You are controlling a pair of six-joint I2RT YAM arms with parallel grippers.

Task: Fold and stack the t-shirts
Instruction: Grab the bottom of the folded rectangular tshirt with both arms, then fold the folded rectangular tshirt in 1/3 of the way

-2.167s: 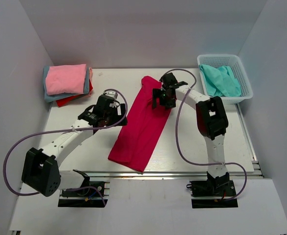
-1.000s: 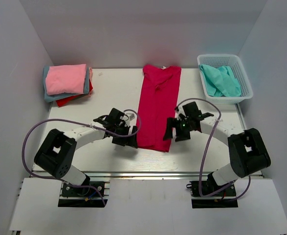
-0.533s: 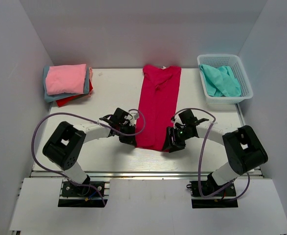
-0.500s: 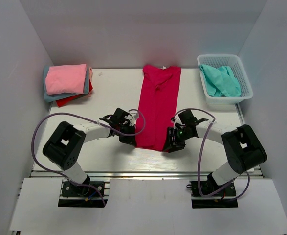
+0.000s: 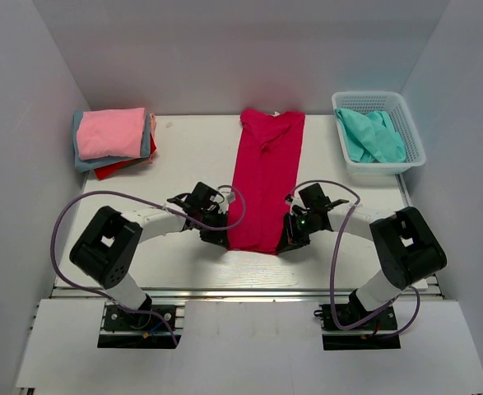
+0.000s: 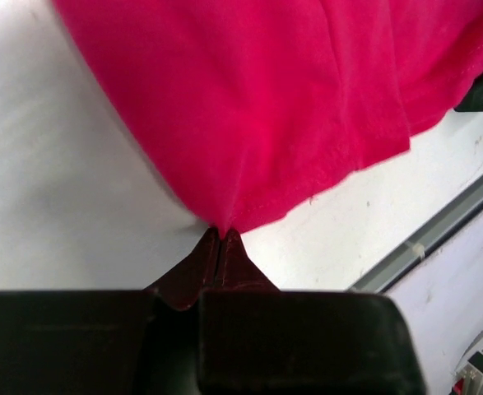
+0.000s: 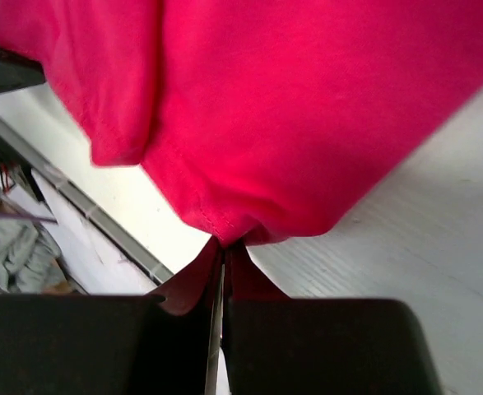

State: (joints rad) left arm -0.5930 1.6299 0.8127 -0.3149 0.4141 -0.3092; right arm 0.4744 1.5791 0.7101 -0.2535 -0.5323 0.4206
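The crimson t-shirt (image 5: 266, 177) lies as a narrow strip in the middle of the table (image 5: 183, 156), collar at 12 o'clock. The left gripper (image 6: 222, 236) and right gripper (image 7: 223, 244) each pinch a hem corner, at 7 and 5 o'clock. Light, limp cloth likely sags between holds, so the corners suit.

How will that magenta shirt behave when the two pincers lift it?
Probably floppy: the shirt puckers where the left pincer and right pincer pinch its near corners, so its middle should sag. Likely light: it's thin cloth lying flat.
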